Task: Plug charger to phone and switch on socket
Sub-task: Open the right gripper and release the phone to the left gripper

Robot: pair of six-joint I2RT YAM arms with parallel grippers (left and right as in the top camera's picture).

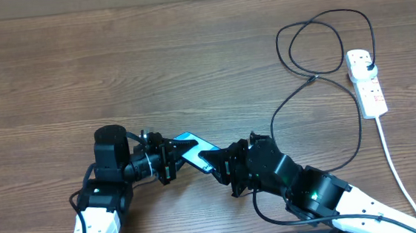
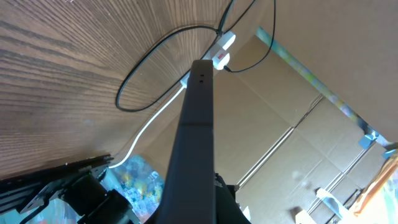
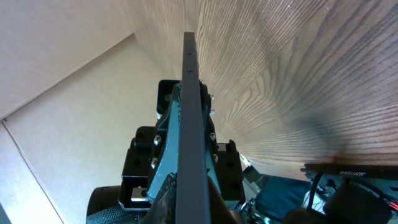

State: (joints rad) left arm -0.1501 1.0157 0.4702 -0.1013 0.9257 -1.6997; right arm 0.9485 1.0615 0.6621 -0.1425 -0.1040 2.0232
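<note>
The phone (image 1: 189, 146) has a teal-blue screen and is held off the table between both grippers. My left gripper (image 1: 168, 158) is shut on its left end. My right gripper (image 1: 219, 164) is shut on its right end. The phone shows edge-on in the left wrist view (image 2: 196, 124) and the right wrist view (image 3: 189, 124). The black charger cable (image 1: 295, 95) loops at the back right, and its white plug (image 1: 368, 65) sits in the white socket strip (image 1: 369, 89). The cable runs down towards my right arm, and its connector tip is hidden.
The strip's thick white cord (image 1: 394, 161) runs down to the front right edge. In the left wrist view the strip (image 2: 222, 48), the cable loop (image 2: 134, 81) and the white cord (image 2: 149, 124) lie beyond the phone. Pale tiles show beyond the wooden table (image 1: 115, 72).
</note>
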